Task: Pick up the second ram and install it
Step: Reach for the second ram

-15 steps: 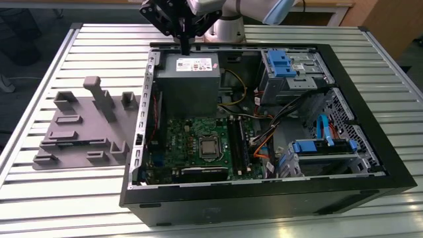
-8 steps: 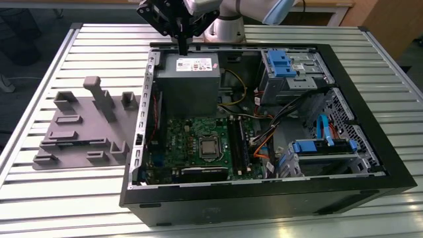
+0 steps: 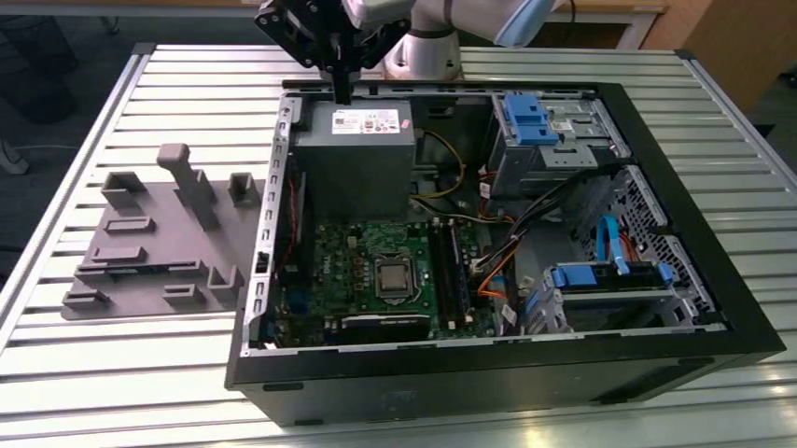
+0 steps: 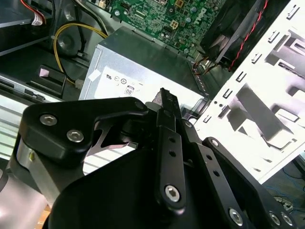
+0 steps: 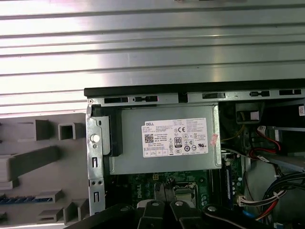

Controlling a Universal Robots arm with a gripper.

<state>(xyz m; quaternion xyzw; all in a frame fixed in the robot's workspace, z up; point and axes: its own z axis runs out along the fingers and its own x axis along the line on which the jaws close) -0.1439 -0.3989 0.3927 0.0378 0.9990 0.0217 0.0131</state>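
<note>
**Gripper poised above the power supply, fingers closed**

*Exterior view.* An open computer case [image 3: 498,383] lies on a slatted metal table [image 3: 112,373]. The gripper [image 3: 339,98] hangs at 11 o'clock of the case, over the back edge of the grey power supply [image 3: 353,140]. Its fingers point down and are drawn together into one narrow dark bar. The green motherboard [image 3: 336,271] lies at 6 o'clock of the power supply, with the square processor [image 3: 396,278] near its middle. Long dark memory slots [image 3: 443,271] run at 3 o'clock of the processor. The grey fixture plate [image 3: 137,289] rests on the table at 9 o'clock of the case, well apart from the gripper.

*Second wrist view.* The fingers [image 4: 169,143] meet at the tip of the gripper [image 4: 166,95] with no gap to be seen. They are above the labelled top of the power supply [image 4: 143,71].

*First wrist view.* The gripper [image 5: 162,193] sits above the power supply [image 5: 164,138]. A thin bluish strip [image 5: 19,198] lies in a slot of the fixture plate [image 5: 28,181]. Whether this strip is the second ram cannot be told.
</note>
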